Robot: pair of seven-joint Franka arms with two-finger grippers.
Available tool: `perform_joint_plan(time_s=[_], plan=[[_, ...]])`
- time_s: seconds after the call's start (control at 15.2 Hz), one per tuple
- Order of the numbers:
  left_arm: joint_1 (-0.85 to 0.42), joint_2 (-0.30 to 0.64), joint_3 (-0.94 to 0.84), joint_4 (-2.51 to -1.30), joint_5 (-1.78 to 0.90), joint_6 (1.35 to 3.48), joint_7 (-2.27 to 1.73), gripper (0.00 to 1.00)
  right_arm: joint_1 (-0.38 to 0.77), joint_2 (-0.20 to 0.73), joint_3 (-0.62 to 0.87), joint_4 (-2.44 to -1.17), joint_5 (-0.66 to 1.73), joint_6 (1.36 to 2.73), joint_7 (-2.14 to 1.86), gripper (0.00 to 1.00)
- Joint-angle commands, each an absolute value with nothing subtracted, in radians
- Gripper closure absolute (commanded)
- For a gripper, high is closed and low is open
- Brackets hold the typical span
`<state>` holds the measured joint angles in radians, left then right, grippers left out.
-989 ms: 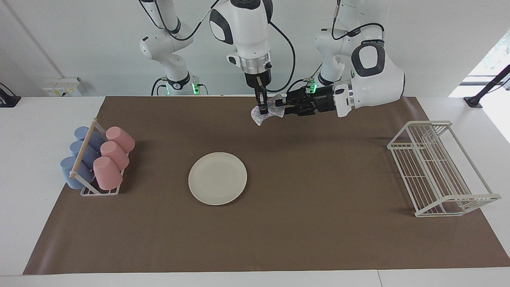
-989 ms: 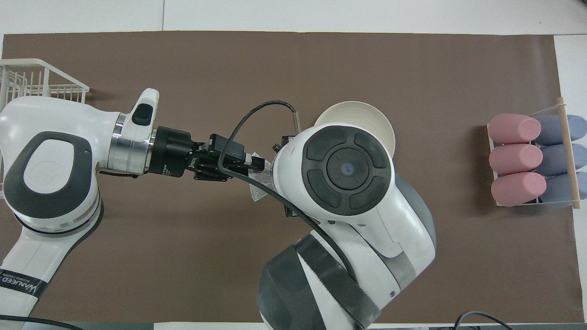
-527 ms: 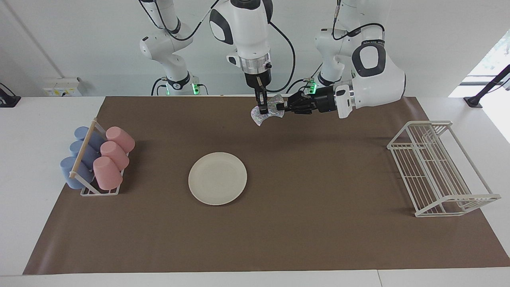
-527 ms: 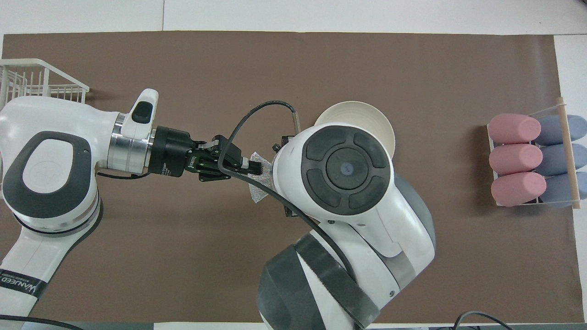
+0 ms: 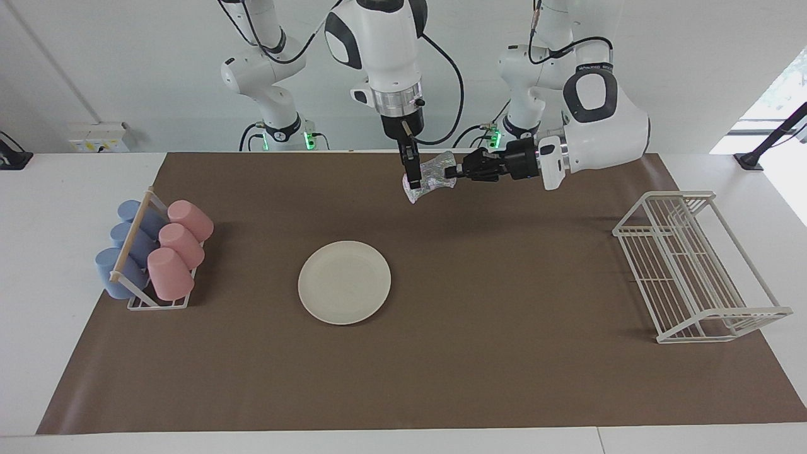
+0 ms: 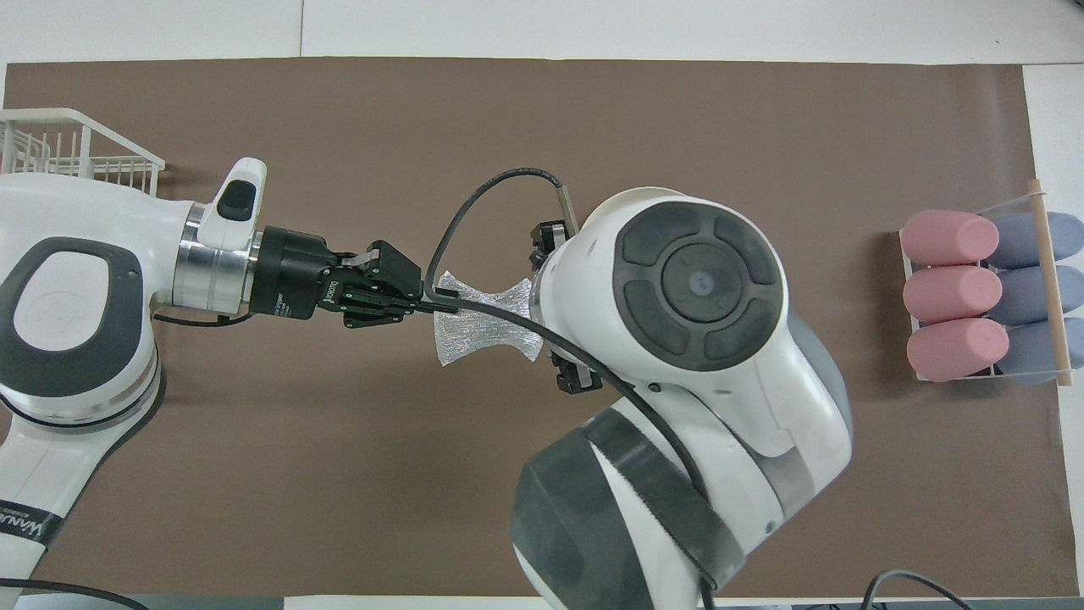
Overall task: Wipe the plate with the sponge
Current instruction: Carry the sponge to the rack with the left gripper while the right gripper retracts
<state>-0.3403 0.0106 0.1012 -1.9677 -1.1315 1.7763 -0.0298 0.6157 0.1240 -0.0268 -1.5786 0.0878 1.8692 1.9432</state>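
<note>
Sponge (image 5: pixel 430 177) gripped mid-air by closed left gripper (image 5: pixel 451 172), over mat (image 5: pixel 504 265) near robots; right gripper (image 5: pixel 412 181) beside it, grip state unclear. Plate (image 5: pixel 344 282) on mat, not yet wiped.

Glittery silver sponge (image 5: pixel 430 176) (cream plate (image 5: pixel 344 282))
</note>
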Motion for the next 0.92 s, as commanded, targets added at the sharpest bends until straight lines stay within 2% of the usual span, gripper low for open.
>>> perform_joint_plan(time_s=[0.0,0.4,0.59,0.86], plan=[[-0.289,0.012,0.1,-1.959,-1.034,1.784,-0.043,1.0,0.537,0.072,-0.021,-1.6,0.077,1.815,1.714,0.0],[-0.169,0.023,0.1,-1.921,-0.936,1.752,-0.038,1.0,0.272,0.003,-0.026,-1.594,0.077,1.626,0.928,0.0],[-0.118,0.04,0.1,-1.882,-0.87,1.701,-0.037,1.0,0.177,-0.026,-0.029,-1.583,0.068,1.54,0.625,0.0],[-0.091,0.048,0.1,-1.859,-0.769,1.657,-0.014,1.0,0.121,-0.023,-0.029,-1.58,-0.014,1.572,0.213,0.0]])
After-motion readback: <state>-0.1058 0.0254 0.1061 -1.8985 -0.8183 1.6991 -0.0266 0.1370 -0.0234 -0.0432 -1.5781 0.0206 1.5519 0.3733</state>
